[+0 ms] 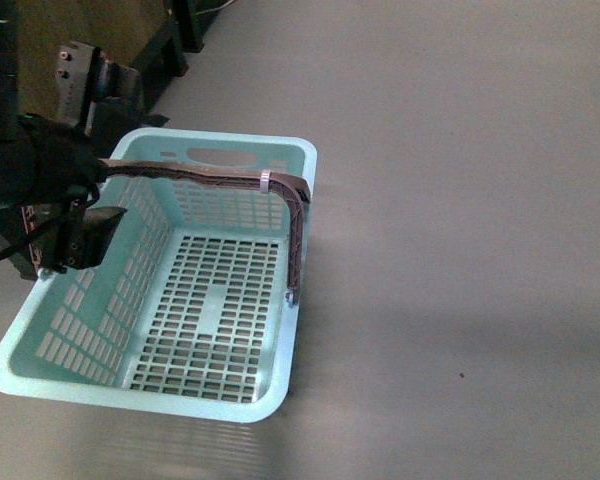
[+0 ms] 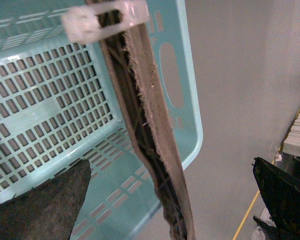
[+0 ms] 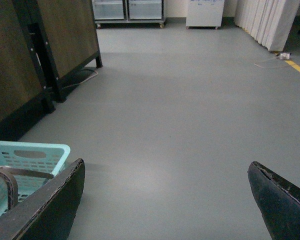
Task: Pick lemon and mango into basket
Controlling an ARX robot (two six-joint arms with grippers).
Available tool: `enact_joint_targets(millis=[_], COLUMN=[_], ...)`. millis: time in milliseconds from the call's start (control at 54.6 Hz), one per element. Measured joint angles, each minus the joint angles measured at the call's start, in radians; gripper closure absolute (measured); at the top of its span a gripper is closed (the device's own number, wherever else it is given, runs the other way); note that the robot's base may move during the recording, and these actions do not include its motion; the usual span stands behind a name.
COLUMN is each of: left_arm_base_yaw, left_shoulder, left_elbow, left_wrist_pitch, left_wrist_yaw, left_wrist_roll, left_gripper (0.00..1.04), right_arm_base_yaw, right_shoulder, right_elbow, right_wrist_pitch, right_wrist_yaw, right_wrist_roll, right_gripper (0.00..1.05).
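Note:
The pale turquoise basket (image 1: 302,165) stands empty on the grey floor, its brown swing handle (image 1: 210,177) raised across it. My left gripper (image 1: 80,240) is open at the basket's left side. In the left wrist view the handle (image 2: 150,100) runs between the gripper's (image 2: 165,210) spread fingers (image 2: 40,207), over the basket's slotted base (image 2: 35,110); I cannot tell whether it touches them. My right gripper (image 3: 165,200) is open and empty over bare floor, with a corner of the basket (image 3: 40,150) beside one finger (image 3: 45,210). The lemon and the mango are out of view.
A white clip (image 1: 265,181) sits on the handle. A dark wood panel on black legs (image 3: 65,40) stands beyond the basket. White cabinets (image 3: 127,10), a pale curtain (image 3: 270,20) and a yellow floor line (image 3: 297,67) lie further off. Metal equipment (image 1: 90,85) is at the far left.

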Motion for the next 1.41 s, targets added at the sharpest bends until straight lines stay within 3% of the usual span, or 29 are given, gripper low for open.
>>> enact_joint_targets(millis=[128,220,384,769,1098,1409], left_arm_base_yaw=[-0.022,-0.024,-0.023,-0.037,-0.029,-0.014], left_shoulder=[0.106,0.139,0.208,0.195,-0.175,-0.741], left_elbow=[0.126,0.171,0.267,0.301,0.082,-0.021], left_wrist_pitch=[-0.039,-0.061,-0.135,-0.203,-0.230,-0.436], left_wrist_yaw=[-0.009,-0.010,-0.006,0.045,0.059,0.053], left_wrist_roll=[0.001,0.003,0.008,-0.038,-0.059,-0.137], left_gripper=[0.08,0.20,0.50,0.99,1.00,1.00], right_arm_base_yaw=[0.000,0.000,0.000,0.000,0.000,0.000], right_shoulder=[0.000,0.000,0.000,0.000,0.000,0.000], right_elbow=[0.000,0.000,0.000,0.000,0.000,0.000], right_wrist_pitch=[0.000,0.000,0.000,0.000,0.000,0.000], right_wrist_yaw=[0.000,0.000,0.000,0.000,0.000,0.000], right_wrist_roll=[0.000,0.000,0.000,0.000,0.000,0.000], right_gripper=[0.09,0.09,0.09,0.09,0.09,0.09])
